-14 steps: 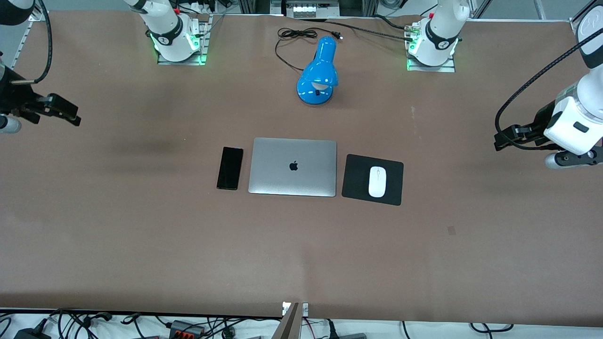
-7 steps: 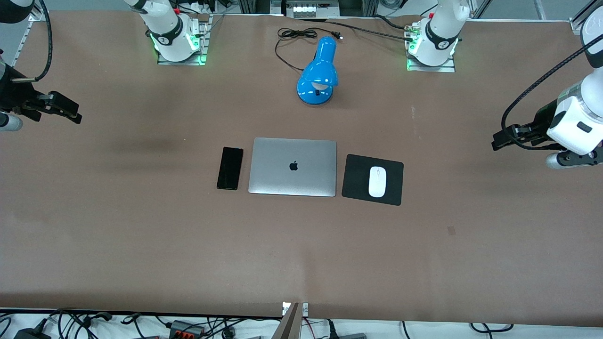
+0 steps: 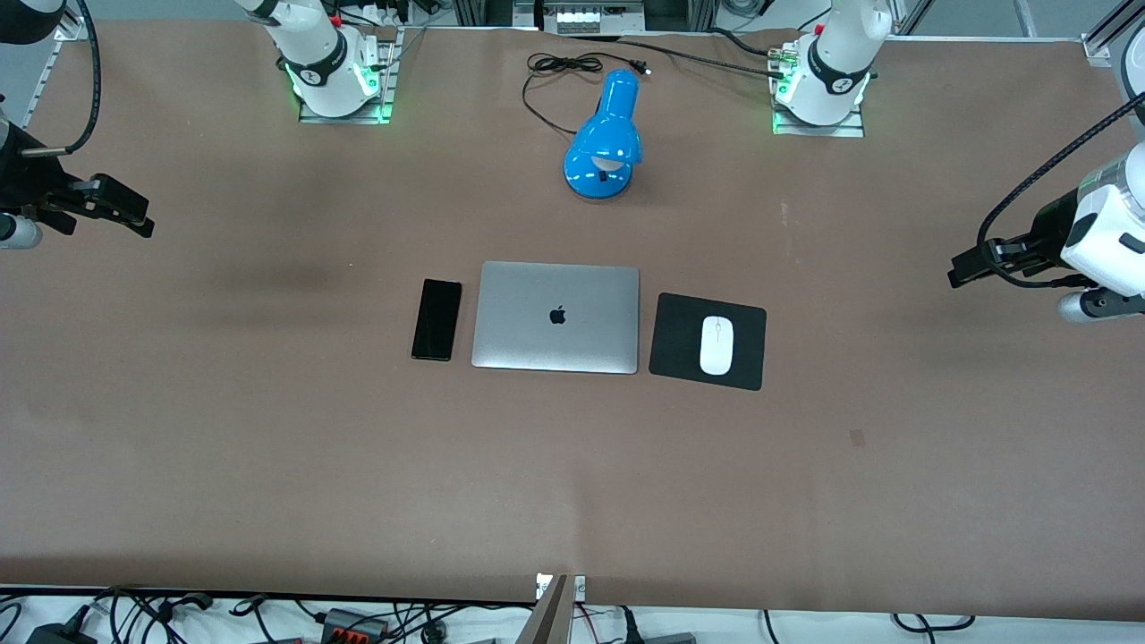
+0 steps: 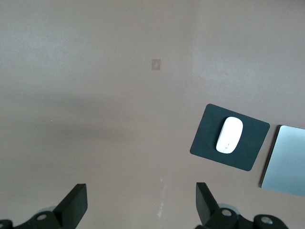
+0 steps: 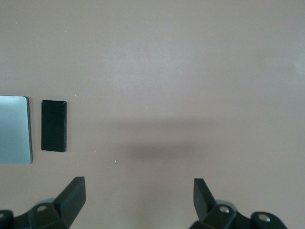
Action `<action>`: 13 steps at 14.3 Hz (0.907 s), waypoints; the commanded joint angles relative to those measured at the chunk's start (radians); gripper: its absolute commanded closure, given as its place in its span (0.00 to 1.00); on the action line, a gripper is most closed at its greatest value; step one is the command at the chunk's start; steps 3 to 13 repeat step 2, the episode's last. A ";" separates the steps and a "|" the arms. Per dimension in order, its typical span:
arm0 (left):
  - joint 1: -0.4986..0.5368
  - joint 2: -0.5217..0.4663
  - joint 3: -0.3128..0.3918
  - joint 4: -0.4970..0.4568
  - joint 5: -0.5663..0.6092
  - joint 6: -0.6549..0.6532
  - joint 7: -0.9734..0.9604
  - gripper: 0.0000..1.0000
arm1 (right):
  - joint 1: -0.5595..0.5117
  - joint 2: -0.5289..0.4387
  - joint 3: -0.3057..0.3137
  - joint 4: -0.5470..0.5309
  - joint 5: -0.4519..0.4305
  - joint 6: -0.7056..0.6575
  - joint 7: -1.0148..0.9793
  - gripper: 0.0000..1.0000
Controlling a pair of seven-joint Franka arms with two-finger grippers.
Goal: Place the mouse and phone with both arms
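A smooth white oval mouse [image 3: 716, 344] lies on a flat black square pad [image 3: 680, 340]. Beside the pad sits a closed silver laptop [image 3: 555, 317] with round corners. A slim, shiny black phone [image 3: 436, 319] lies flat just beside the laptop, toward the right arm's end. All rest on the plain brown tabletop [image 3: 268, 447].

The left hand [image 3: 971, 266] hangs wide open and empty, well apart from the mouse. The right hand [image 3: 125, 213] hangs wide open and empty too, well apart from the phone.
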 commanded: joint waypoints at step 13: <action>0.003 -0.010 -0.002 -0.004 -0.028 -0.001 0.022 0.00 | 0.001 -0.016 -0.001 -0.013 0.002 -0.005 -0.017 0.00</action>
